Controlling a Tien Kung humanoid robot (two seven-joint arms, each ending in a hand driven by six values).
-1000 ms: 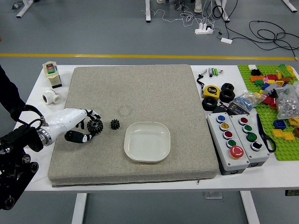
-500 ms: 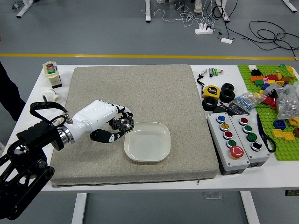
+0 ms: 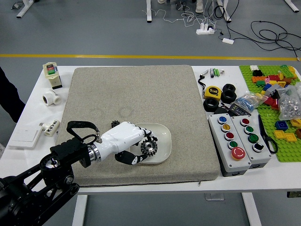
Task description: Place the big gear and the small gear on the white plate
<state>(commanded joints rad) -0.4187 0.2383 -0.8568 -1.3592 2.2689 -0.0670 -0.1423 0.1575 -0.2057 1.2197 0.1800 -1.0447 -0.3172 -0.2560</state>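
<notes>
My left hand reaches in from the lower left over the white plate, its fingers closed on the big gear. The big gear is over the middle of the plate; whether it touches the surface I cannot tell. Just behind the hand, on the grey mat left of the plate, lies the small black gear, partly hidden by the white back of the hand. My right hand does not appear.
White pipe fittings and a white box sit left of the mat. On the right stand two button boxes, a yellow tape measure, black rings and a green board with bricks.
The left hand has carried the big gear rightward from the mat's left part to above the plate. Seen again behind the hand, the small gear keeps its place.
</notes>
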